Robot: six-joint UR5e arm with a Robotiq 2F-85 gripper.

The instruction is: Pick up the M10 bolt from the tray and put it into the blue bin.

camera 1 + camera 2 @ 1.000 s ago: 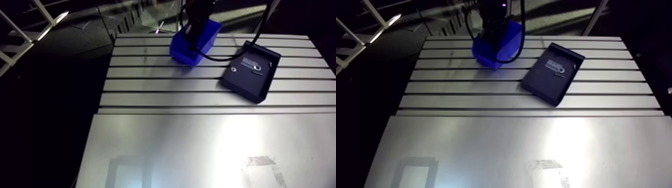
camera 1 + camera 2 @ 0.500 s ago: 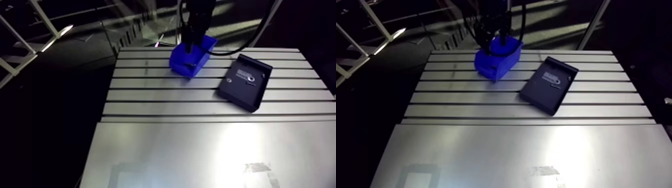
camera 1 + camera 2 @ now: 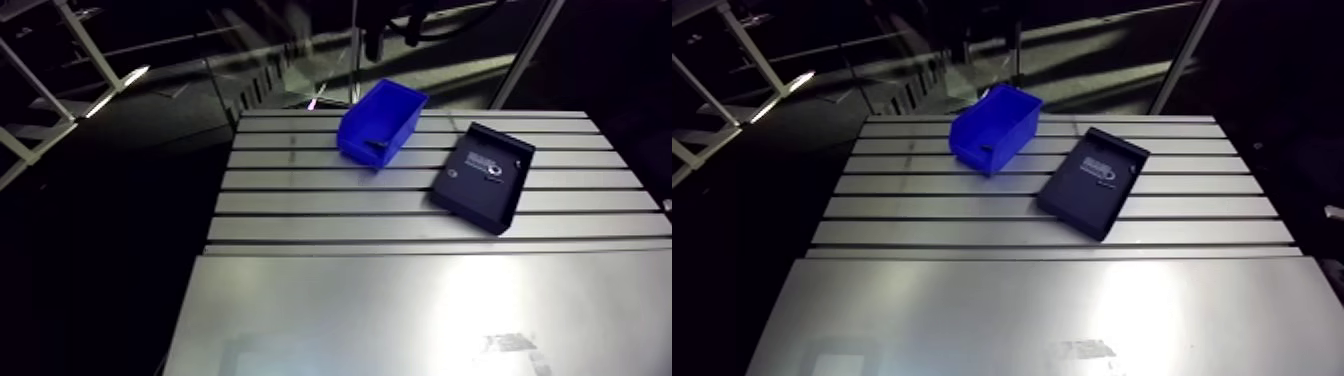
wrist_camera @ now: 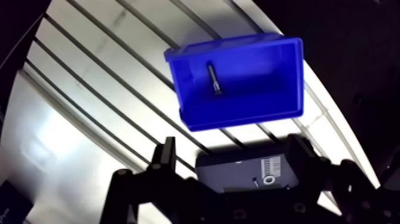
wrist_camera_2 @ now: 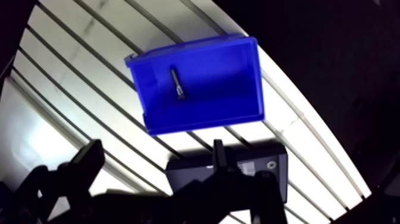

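M10 bolt (image 4: 214, 78) lies flat on the floor of the blue bin (image 4: 277, 71), near one end wall, head toward the jaws. Thread detail is too small to read. In the arm view the bolt is just a small dark shape in the near end of the bin.

The bin sits on the slotted desk (image 3: 300, 200) near its far edge, turned at an angle to the slots. The black tray (image 3: 483, 177) is just beside it, apart and not touching, also skewed. The tray holds a white label (image 4: 271, 163) and a small ring-shaped part (image 4: 268, 179); what the part is, can't tell. In the wrist view the tray is partly hidden behind the jaws, and only its near-bin end shows.

The jaws are spread wide with nothing between them, hanging high above the bin and tray. Both fingers (image 4: 163, 161) are dark silhouettes, bases cut off by the frame edge. In the arm view the arm (image 3: 374, 30) is almost fully cut off, only a dark stub above the bin.

A smooth metal plate (image 3: 400, 310) covers the desk's near part, with glare washing out its surface.
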